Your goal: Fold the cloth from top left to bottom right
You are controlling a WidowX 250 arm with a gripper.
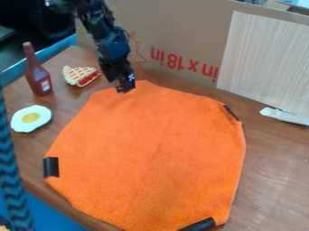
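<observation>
Camera view, & here's the orange cloth [151, 149], spread wide across the wooden table [271, 167], running right down to the btm edge of view! Arm [102, 31] comes in from the top L, gripper [125, 89] pointing down at the cloth's top edge, just L of its top corner. Open, closed or gripping fabric? Can't tell from this angle, folks. Black strips at the cloth's edge: one L side [51, 167], one upper R [231, 113], one btm R [199, 224]. Over on the L of the table, a red-brown bottle [39, 81] stands upright, w/ a toy pie slice [80, 76] near it & a toy fried egg [31, 118] below, nearer the cam. Bkgd: cardboard w/ red print [169, 27], wood-grain panel [265, 58] up against it on the R, small white piece [285, 116] lying by its base.
</observation>
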